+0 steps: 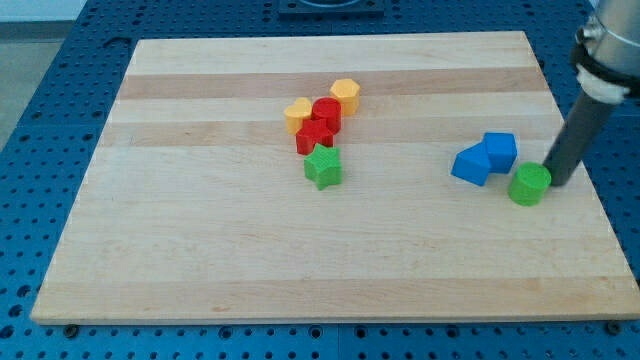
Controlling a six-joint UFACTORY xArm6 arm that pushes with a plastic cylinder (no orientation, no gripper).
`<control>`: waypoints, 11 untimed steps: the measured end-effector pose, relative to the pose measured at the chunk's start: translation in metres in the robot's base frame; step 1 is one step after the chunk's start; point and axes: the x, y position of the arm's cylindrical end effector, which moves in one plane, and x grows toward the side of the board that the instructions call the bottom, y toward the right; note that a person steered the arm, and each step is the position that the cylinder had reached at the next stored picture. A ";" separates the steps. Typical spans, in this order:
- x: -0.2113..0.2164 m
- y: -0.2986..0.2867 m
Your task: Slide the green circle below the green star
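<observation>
Item 1, my tip (557,184): lower end of a dark rod entering from the upper right of the frame, set down at the right side of the board, just beside the green circle on its right and seemingly touching it. I carry no jaws; the rod is plain, nothing spread, pressed or pinched.

Item 2, green circle (529,185): right of the frame, a little below centre height, just below and right of the blue pair.

Item 3, blue cube-like block (499,150) and blue wedge-like block (471,164): touching each other, the wedge to the left.

Item 4, green star (323,167): centre of the frame, well apart from the green circle, far to its left.

Item 5, cluster touching above the star: red block (314,135), red block (327,113), yellow block (297,114), yellow block (346,94).

Item 6, wooden board (200,220): pale, lying on a blue perforated table (40,60).
</observation>
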 end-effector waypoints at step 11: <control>0.008 -0.200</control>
